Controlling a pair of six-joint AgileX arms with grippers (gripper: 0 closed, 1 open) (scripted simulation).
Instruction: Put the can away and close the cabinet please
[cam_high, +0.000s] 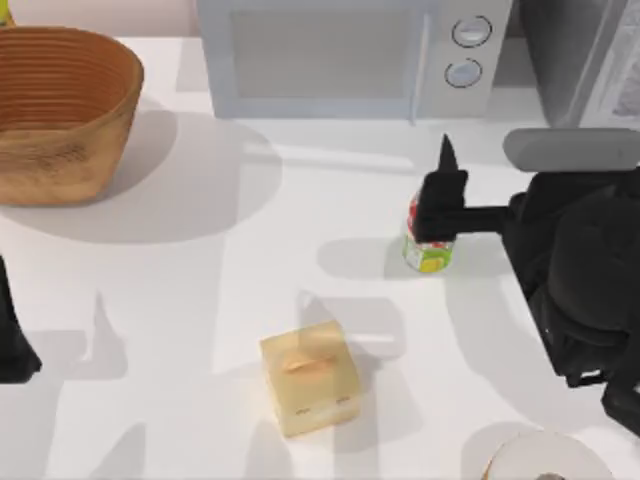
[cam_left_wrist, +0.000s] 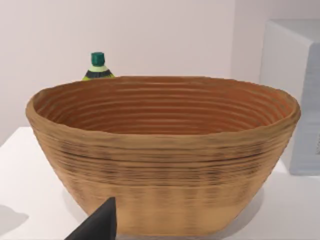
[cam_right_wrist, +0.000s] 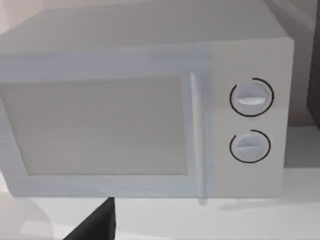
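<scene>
My right pincer (cam_high: 436, 205) to the right of the can (cam_high: 428, 250), grip state hidden, can upright on the white surface (cam_high: 200, 290) before the microwave (cam_high: 340, 55), woven basket (cam_high: 60, 110) far left, cabinet (cam_high: 585, 60) at right, left arm parked at left edge

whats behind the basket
In the left wrist view a green-capped bottle pokes up behind the basket, near the wall. Just its cap and neck show; the basket's rim covers the rest. The white microwave stands off to one side.
</scene>
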